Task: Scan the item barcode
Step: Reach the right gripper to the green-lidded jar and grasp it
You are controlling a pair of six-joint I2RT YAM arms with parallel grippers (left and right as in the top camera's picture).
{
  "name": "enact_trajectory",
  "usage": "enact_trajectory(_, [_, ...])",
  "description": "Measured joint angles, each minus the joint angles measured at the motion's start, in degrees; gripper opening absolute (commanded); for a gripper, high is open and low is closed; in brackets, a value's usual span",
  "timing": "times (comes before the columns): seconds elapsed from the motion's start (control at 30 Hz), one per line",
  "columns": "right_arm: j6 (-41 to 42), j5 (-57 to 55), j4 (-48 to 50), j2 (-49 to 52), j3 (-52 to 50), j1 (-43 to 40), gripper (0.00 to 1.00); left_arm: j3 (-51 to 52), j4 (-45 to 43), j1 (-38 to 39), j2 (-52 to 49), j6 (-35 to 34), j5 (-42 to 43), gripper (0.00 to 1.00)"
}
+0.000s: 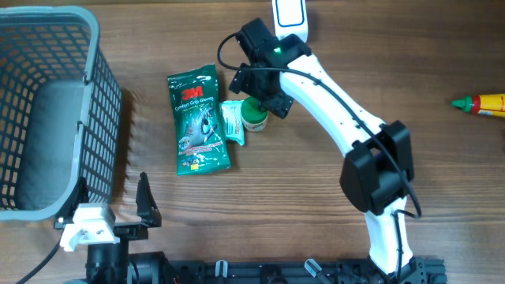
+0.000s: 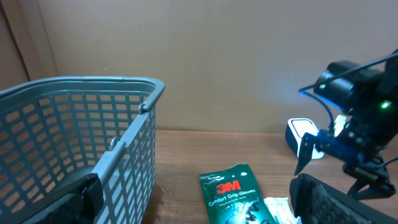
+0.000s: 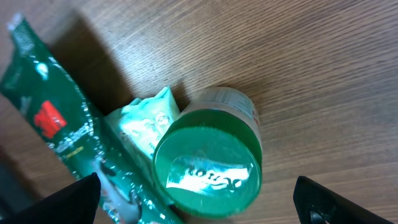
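A green-lidded jar (image 1: 254,118) stands on the table beside a small pale green packet (image 1: 233,122) and a dark green 3M gloves pack (image 1: 199,120). My right gripper (image 1: 259,95) hovers over the jar. In the right wrist view the jar's lid (image 3: 208,168) lies between the wide-open fingers, and neither finger touches it. A white barcode scanner (image 1: 289,16) sits at the table's far edge and shows in the left wrist view as the scanner (image 2: 303,134). My left gripper (image 1: 114,199) rests open and empty at the near left, facing the gloves pack (image 2: 230,196).
A grey mesh basket (image 1: 91,87) fills the left side, close against my left gripper's outer finger. A red and yellow bottle (image 1: 483,103) lies at the right edge. The right arm (image 1: 339,110) stretches diagonally across the middle of the table.
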State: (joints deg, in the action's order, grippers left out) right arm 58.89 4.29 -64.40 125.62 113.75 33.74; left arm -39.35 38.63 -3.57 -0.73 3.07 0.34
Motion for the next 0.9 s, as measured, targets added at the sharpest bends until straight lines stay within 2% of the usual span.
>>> enact_trajectory(0.27, [0.46,-0.31,2.82,4.96,0.00,0.35,0.99,0.00,0.00,0.00,0.00,-0.02,-0.02,1.00])
enact_trajectory(0.5, [1.16,-0.31,2.99,9.92,0.00,0.35,0.74,0.00,0.00,0.00,0.00,0.00,0.00,1.00])
enact_trajectory(0.67, [1.16,-0.31,1.05,10.25,0.02,0.33,0.67,0.00,0.00,0.00,0.00,0.00,0.00,1.00])
enact_trajectory(0.77, [-2.12,-0.28,-2.80,10.25,0.02,0.07,0.67,0.00,0.00,0.00,0.00,0.00,0.00,1.00])
enact_trajectory(0.9, [-10.43,-1.62,-10.88,10.25,0.02,-2.05,0.68,0.00,0.02,0.00,0.00,0.00,0.00,1.00])
